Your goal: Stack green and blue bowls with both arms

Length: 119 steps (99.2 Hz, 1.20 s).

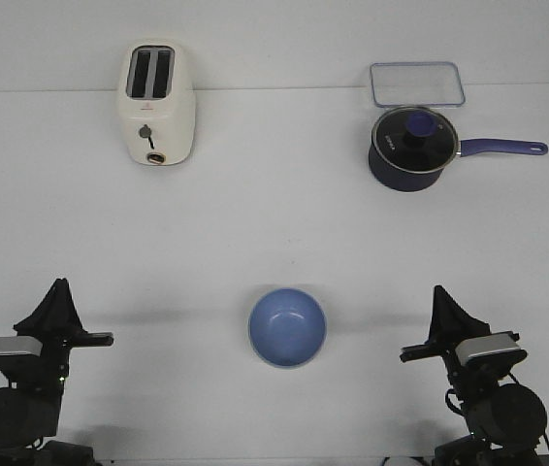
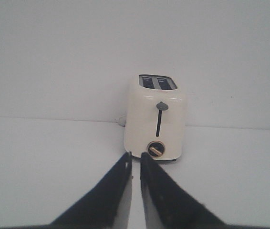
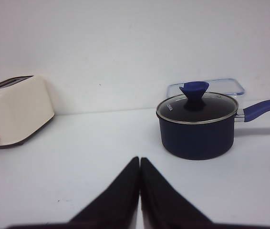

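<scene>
A light periwinkle blue bowl (image 1: pixel 287 327) stands upright on the white table (image 1: pixel 274 223), near the front and midway between the two arms. No green bowl shows in any view. My left gripper (image 1: pixel 59 286) is raised at the front left, well left of the bowl; in the left wrist view (image 2: pixel 135 155) its jaws stand almost together with only a thin slit and hold nothing. My right gripper (image 1: pixel 438 291) rests at the front right, well right of the bowl; in the right wrist view (image 3: pixel 140 159) its jaws are pressed together and empty.
A cream toaster (image 1: pixel 156 104) stands at the back left, also in the left wrist view (image 2: pixel 156 117). A dark blue saucepan with glass lid (image 1: pixel 412 148) stands at the back right, handle pointing right, with a clear plastic container (image 1: pixel 417 83) behind it.
</scene>
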Available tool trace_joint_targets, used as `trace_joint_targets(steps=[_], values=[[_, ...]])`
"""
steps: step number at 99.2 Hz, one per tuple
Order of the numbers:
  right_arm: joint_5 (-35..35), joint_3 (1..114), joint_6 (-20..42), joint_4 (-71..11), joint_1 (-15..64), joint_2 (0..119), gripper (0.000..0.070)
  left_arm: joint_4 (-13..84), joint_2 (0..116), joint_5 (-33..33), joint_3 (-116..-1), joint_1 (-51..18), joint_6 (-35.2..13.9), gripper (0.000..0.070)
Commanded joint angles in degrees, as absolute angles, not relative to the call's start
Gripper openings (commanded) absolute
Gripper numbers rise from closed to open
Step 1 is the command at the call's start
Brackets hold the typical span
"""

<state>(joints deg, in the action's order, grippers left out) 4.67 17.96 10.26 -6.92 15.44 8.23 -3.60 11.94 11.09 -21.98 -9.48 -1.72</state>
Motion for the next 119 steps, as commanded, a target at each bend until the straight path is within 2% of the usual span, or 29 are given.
trace_joint_targets(steps=[1, 10, 30, 50, 70, 119], values=[[4.7, 18.0, 9.6, -6.0, 15.7, 8.3, 0.0000, -4.3, 11.0, 11.1, -21.3, -8.8, 0.7, 0.0015], [4.7, 18.0, 9.6, -6.0, 15.7, 8.3, 0.0000, -4.0, 9.0, 9.7, -18.6, -7.2, 0.4, 0.0015], [4.7, 18.0, 9.6, -6.0, 15.7, 8.3, 0.0000, -4.2, 2.7, 2.0, -10.6, -2.1, -0.4, 0.0015], [4.7, 18.0, 9.6, -6.0, 15.7, 8.2, 0.0000, -4.7, 0.2, -1.6, -5.5, 0.4, -1.1, 0.0015], [4.8, 18.0, 9.6, -6.0, 15.7, 8.3, 0.0000, -10.8, 0.2, -1.8, -0.8, 0.4, -1.7, 0.0015], [4.8, 18.0, 9.6, -6.0, 15.7, 8.3, 0.0000, -10.5, 0.2, -1.8, -0.8, 0.4, -2.2, 0.0015]])
